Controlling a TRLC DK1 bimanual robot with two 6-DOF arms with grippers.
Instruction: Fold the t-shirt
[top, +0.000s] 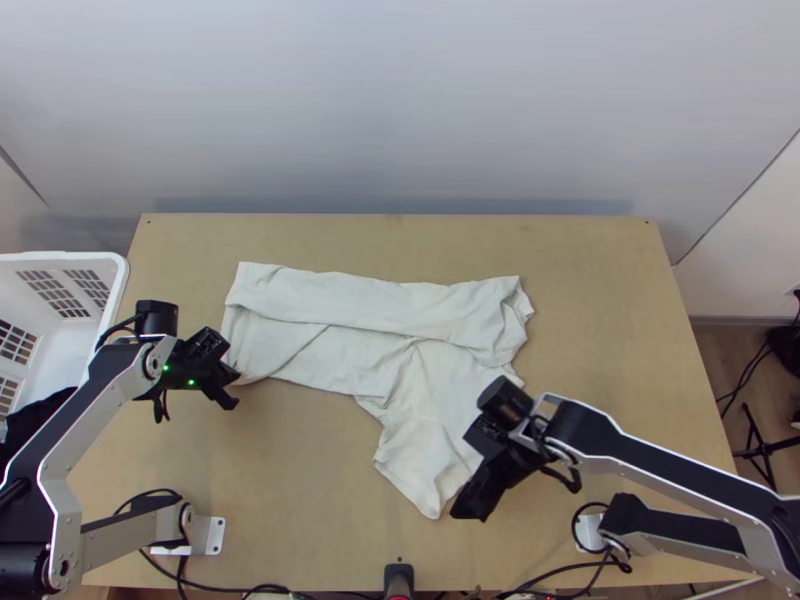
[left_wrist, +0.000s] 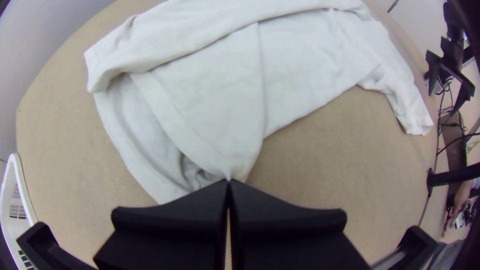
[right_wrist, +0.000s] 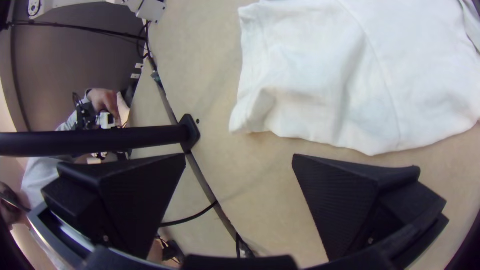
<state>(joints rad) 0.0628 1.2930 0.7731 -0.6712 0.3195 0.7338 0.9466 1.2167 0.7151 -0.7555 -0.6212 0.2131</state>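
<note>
The pale t-shirt (top: 350, 345) lies across the middle of the table, its far side folded over in a long band and a sleeve-like part extending toward the near edge. At its left end is my left gripper (top: 232, 388); in the left wrist view the left gripper (left_wrist: 229, 182) has its fingers together on the edge of the t-shirt (left_wrist: 210, 110). My right gripper (top: 470, 512) is beside the near end of that extending part. In the right wrist view the right gripper (right_wrist: 239, 157) stands open, apart from the t-shirt (right_wrist: 320, 90), with nothing between its fingers.
A white basket (top: 118, 275) stands at the table's left edge, with dark cloth by it. Bare wood (top: 300, 470) lies on the near side of the shirt. Cables run along the near edge by a black post (top: 398, 578). A person's hand shows beyond the table (right_wrist: 165, 95).
</note>
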